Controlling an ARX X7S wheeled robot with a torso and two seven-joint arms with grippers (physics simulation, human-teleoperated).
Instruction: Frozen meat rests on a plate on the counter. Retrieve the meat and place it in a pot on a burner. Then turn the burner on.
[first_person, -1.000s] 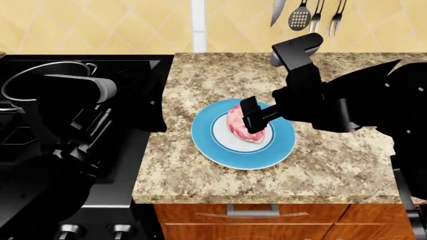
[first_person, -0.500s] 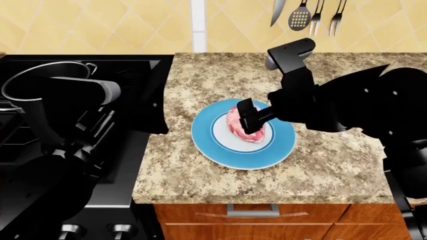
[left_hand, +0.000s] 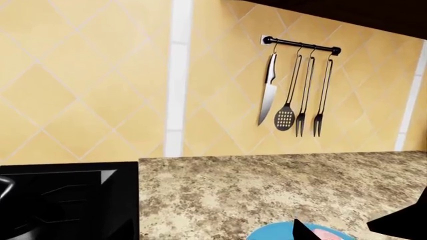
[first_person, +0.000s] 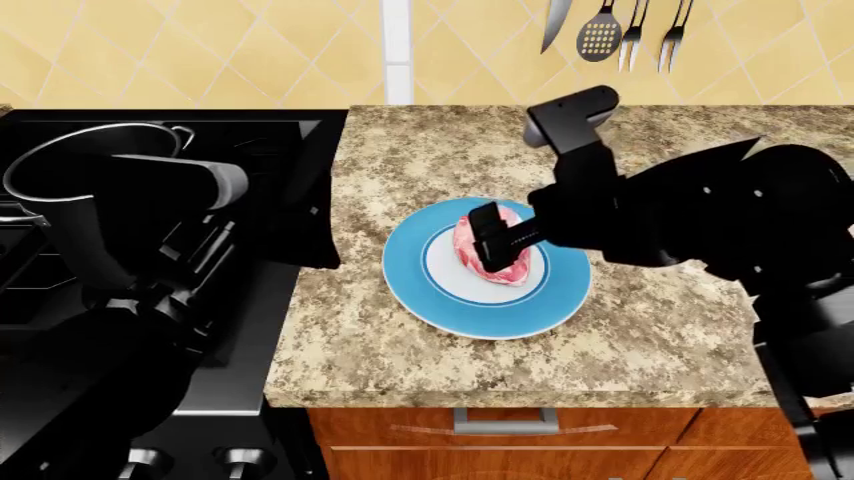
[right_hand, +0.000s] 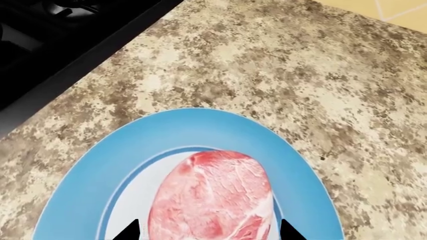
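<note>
The frozen meat (first_person: 466, 247), a pink marbled lump, lies in the white centre of the blue-rimmed plate (first_person: 427, 300) on the granite counter (first_person: 400, 170). My right gripper (first_person: 497, 244) hangs just over it, open. In the right wrist view the meat (right_hand: 213, 195) sits between the two dark fingertips (right_hand: 130, 231) of the right gripper (right_hand: 209, 232), above the plate (right_hand: 93, 170). The black pot (first_person: 80, 165) stands on the stove at the far left, partly behind my left arm (first_person: 187, 185). The left gripper's jaw tips show at the bottom of its wrist view; the plate's edge (left_hand: 273, 233) shows too.
The black stove top (first_person: 260, 150) adjoins the counter on the left, with knobs (first_person: 140, 462) at its front. A knife and utensils (first_person: 614, 30) hang on the tiled wall behind. A drawer handle (first_person: 505, 422) sits below the counter's front edge.
My right gripper has shifted slightly left and settled more squarely over the meat. The left arm's elbow has crept a little to the right. The meat and plate have not moved.
</note>
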